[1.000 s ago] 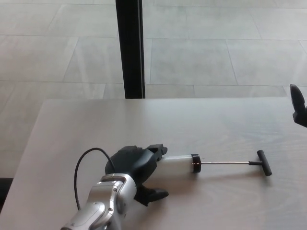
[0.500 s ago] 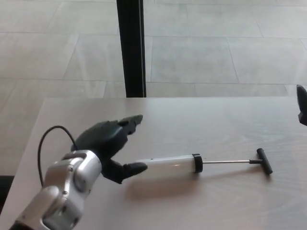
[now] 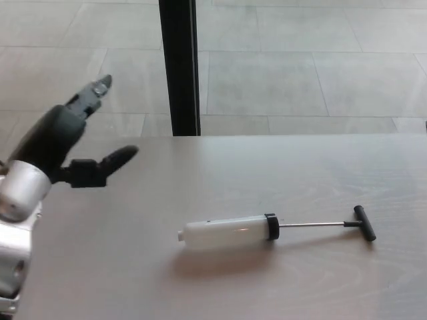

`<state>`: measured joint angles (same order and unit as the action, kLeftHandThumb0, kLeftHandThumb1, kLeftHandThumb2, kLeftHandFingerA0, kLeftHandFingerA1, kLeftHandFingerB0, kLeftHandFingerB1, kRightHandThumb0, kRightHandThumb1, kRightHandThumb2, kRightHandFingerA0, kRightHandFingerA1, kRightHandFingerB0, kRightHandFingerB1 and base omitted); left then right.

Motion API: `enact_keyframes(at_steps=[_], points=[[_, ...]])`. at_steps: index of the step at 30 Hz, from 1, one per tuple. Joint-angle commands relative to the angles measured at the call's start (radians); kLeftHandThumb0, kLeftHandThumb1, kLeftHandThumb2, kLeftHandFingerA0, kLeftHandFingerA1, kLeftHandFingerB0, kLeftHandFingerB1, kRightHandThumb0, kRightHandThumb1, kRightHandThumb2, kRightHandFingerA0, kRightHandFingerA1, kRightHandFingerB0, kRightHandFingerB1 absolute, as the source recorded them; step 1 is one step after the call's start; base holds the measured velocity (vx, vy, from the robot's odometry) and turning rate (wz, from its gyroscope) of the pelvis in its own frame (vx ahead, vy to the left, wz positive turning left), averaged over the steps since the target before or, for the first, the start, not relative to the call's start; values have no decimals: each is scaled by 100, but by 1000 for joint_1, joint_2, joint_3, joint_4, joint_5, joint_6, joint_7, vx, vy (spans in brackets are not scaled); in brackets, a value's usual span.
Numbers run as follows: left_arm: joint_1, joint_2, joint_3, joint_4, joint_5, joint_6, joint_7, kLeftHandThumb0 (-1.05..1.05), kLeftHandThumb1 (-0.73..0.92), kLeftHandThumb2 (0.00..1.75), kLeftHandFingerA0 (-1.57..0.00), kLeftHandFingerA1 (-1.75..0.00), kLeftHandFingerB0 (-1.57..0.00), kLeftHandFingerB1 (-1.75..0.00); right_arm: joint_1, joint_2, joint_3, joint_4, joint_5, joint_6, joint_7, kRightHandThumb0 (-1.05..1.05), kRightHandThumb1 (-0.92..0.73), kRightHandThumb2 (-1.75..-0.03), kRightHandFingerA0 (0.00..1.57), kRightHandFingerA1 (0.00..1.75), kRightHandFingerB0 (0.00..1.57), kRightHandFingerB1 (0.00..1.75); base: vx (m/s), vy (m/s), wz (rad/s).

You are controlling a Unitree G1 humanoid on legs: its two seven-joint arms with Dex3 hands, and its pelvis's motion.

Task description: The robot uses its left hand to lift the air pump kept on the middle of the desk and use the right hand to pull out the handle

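While the air pump lies flat on its side near the middle of the surface, nothing touches it. Its pale translucent barrel points toward the robot's left, a black collar caps the other end, and a thin metal rod runs out to the black T-handle, which sits well apart from the collar, so the handle looks already drawn out. Lying lengthwise like this, the barrel is on the left arm's side and the handle on the right arm's, which suits the split of work the task describes.

The left hand hangs raised at the picture's left edge, well apart from the pump, fingers spread and holding nothing; its thumb juts toward the pump and a finger points up and away. No part of the right hand shows.

Compared with a second ago, the change is large. Then the left hand was down over the barrel's end; half a second ago it had lifted and pulled back to just beside that end; now it is well clear, higher and further left. The pump has stayed on the surface, in much the same place. The dark tip of the right hand, visible at the right edge in both earlier pictures, has gone from view. Judging by this, the lift is not under way.
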<state>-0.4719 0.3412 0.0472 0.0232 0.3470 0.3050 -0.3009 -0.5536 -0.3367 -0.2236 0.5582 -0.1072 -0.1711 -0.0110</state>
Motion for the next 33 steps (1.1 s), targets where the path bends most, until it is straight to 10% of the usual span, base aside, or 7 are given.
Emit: enact_keyframes(at_steps=[1,9,10,11,14,17,33], points=[[169,176,706,279,-493,-15,-90,-80,56,95,0,-29,-7,-27,95,-282,-195,120,104,-7,74,-104,-65,-103,0,23,0,14,0,0,0],[437,307,854,520,-440,-36,-120,-80,57,98,-3,-45,-8,-39,202,-513,-386,352,198,-44,119,-89,-79,-64,0,0,0,8,0,0,0],[454,330,846,563,-424,-50,-120,-79,76,63,-4,-50,-13,-34,219,-538,-393,378,191,-45,112,-102,-66,-92,0,0,0,0,0,0,0],[482,356,836,610,-401,-84,-113,-39,42,103,-4,-55,0,-50,238,-567,-419,418,206,-41,118,-102,-68,-108,0,20,0,12,0,0,0],[483,350,952,621,-460,8,-62,-86,79,65,-7,-60,-16,-43,296,-621,-473,526,220,-79,62,-99,-70,-104,0,19,0,9,0,0,0],[441,343,1030,685,-523,24,-9,-78,61,104,-17,-63,-17,-54,316,-623,-531,546,262,-38,49,-86,-68,-103,0,26,3,14,0,0,0],[346,196,1082,937,-534,-27,211,-73,85,65,-16,-66,-23,-51,321,-469,-801,684,435,45,-56,-71,-62,-101,1,50,3,27,0,0,0]])
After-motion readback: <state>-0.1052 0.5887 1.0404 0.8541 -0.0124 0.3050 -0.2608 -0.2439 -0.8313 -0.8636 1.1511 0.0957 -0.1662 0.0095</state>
